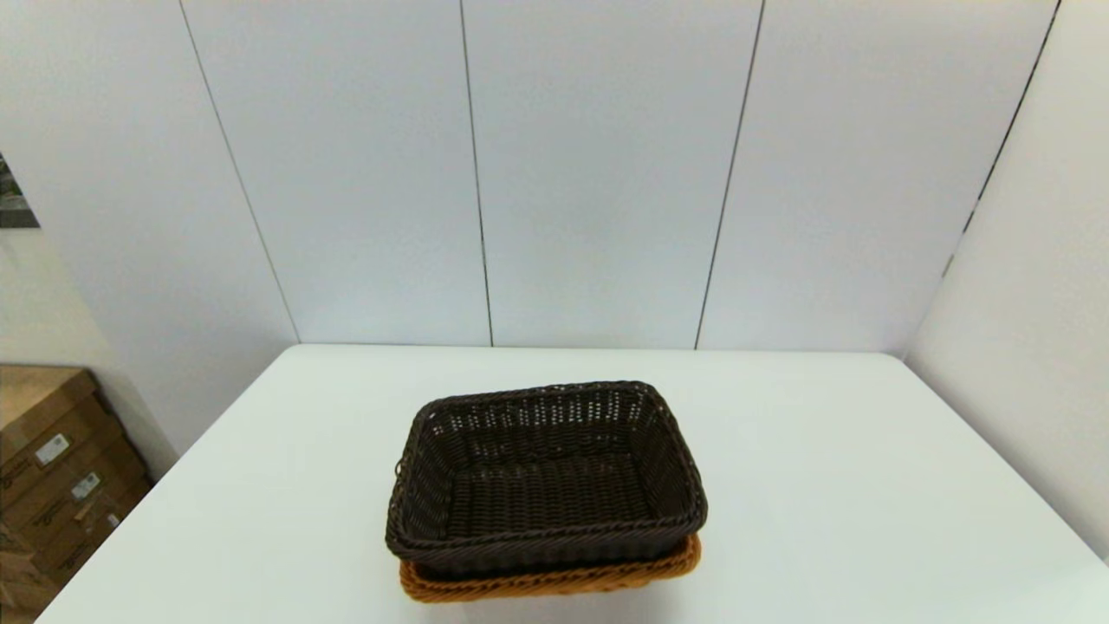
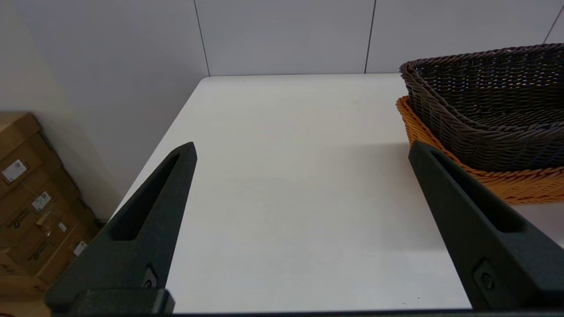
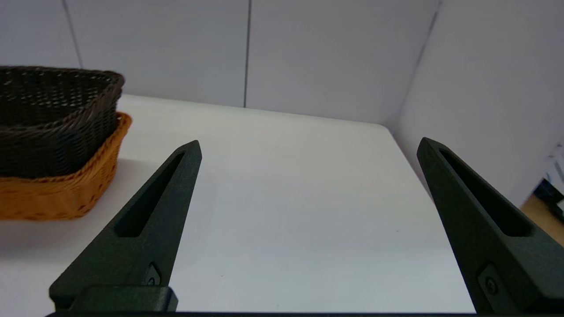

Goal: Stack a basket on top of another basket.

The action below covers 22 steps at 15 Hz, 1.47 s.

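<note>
Dark brown basket (image 1: pixel 546 472) sits nested in the orange-tan basket (image 1: pixel 554 579), near the table's front edge and about midway across it. Left gripper (image 2: pixel 302 149) hangs well above bare tabletop to the stack's left, fingers spread wide, holding nothing. Right gripper (image 3: pixel 308 147) does likewise on the stack's right, also spread wide with nothing between its fingers. White table (image 1: pixel 823 485) runs back to pale panelled walls (image 1: pixel 598 173); cardboard boxes (image 1: pixel 52 472) stand beside the table at far left.
</note>
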Motion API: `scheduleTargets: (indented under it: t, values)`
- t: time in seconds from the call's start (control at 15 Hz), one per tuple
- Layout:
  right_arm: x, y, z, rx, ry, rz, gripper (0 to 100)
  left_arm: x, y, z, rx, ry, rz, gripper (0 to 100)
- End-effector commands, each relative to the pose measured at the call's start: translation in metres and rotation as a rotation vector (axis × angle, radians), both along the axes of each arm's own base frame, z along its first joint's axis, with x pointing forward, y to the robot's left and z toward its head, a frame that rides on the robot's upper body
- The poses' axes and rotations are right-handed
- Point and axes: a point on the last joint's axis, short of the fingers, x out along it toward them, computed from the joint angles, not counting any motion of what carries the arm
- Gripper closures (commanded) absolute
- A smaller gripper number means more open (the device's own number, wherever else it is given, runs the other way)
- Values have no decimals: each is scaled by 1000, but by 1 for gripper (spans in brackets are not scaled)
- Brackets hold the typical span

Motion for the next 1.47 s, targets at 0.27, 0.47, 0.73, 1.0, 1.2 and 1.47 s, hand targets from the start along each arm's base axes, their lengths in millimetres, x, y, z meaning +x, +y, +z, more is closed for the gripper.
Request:
scheduleTargets:
  t: [0.27, 0.47, 0.73, 1.0, 1.2, 1.47]
  values:
    - [2, 0, -11, 2, 90, 10, 0, 0, 0, 0, 0, 1, 0, 0]
    - [1, 0, -12, 25, 100, 20, 0, 0, 0, 0, 0, -1, 0, 0]
    - [1, 0, -12, 115, 96, 9, 0, 0, 0, 0, 0, -1, 0, 0]
    - [1, 0, -12, 115, 96, 6, 0, 0, 0, 0, 0, -1, 0, 0]
    - [1, 0, -12, 115, 96, 6, 0, 0, 0, 0, 0, -1, 0, 0]
    - [1, 0, -12, 115, 96, 6, 0, 0, 0, 0, 0, -1, 0, 0]
